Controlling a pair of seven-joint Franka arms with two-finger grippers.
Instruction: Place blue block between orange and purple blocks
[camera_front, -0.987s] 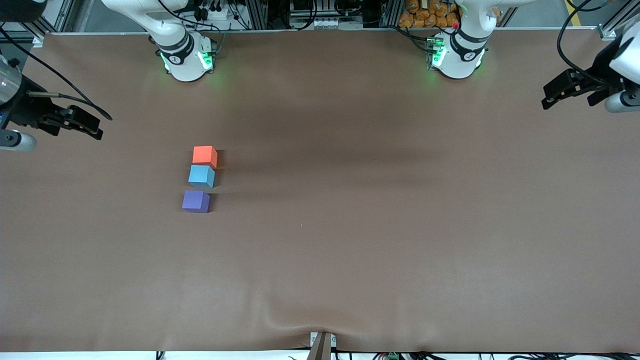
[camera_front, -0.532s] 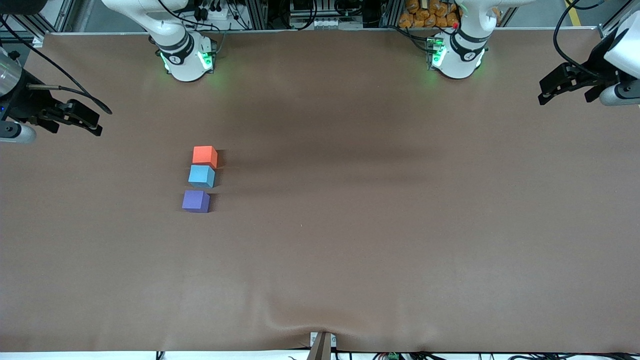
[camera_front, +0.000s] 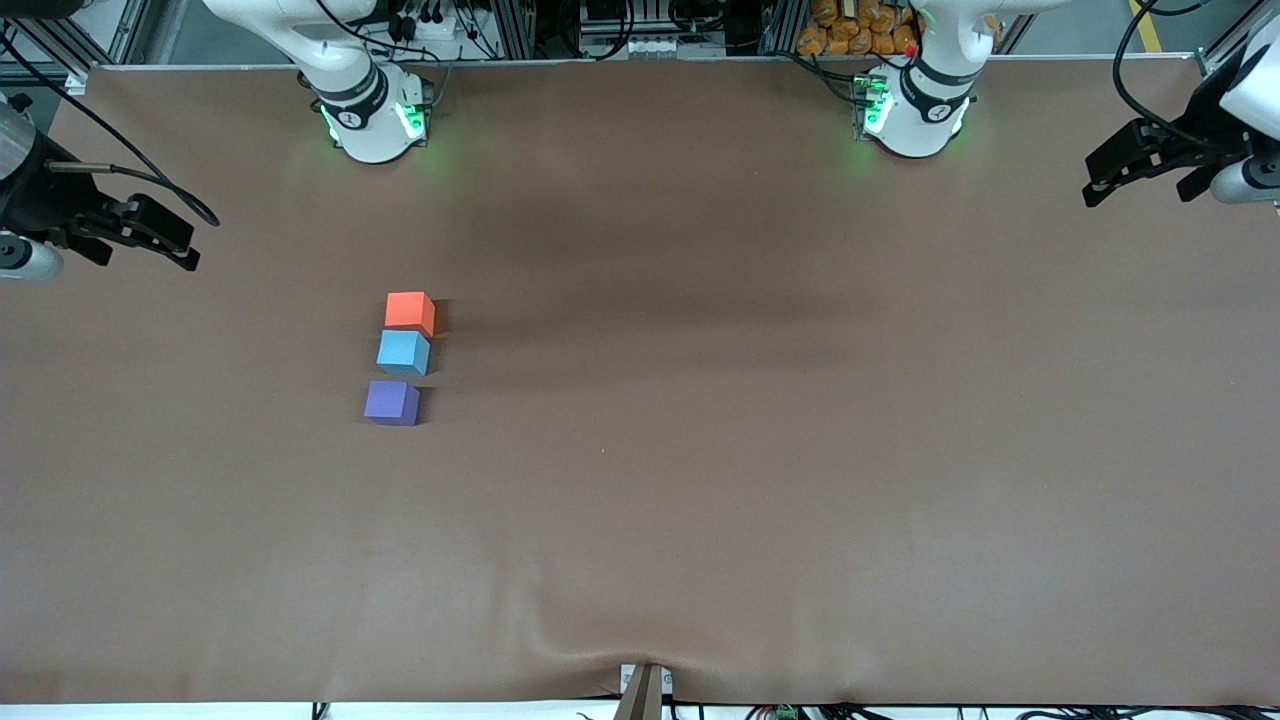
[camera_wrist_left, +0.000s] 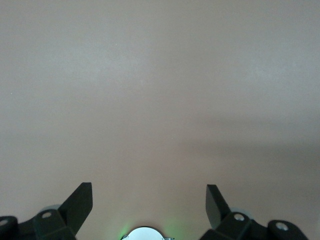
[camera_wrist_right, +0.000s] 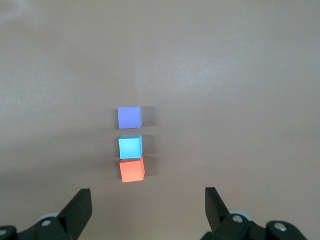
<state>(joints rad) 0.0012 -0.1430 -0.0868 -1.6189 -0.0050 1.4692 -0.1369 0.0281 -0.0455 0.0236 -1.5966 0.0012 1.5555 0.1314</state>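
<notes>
On the counter (camera_front: 760, 450), the blue block (camera_front: 402, 352) sits between the orange block (camera_front: 409, 311) and the purple block (camera_front: 391, 402), nearly touching the orange one, with a small gap to the purple. Left hand (camera_front: 1125, 172) and right hand (camera_front: 150, 235) both hang well apart from the blue block, fingers spread, empty.

Sky-blue block (camera_front: 403, 352), orange-red block (camera_front: 410, 311), violet-purple block (camera_front: 392, 402), plain brown table (camera_front: 760, 420)
</notes>
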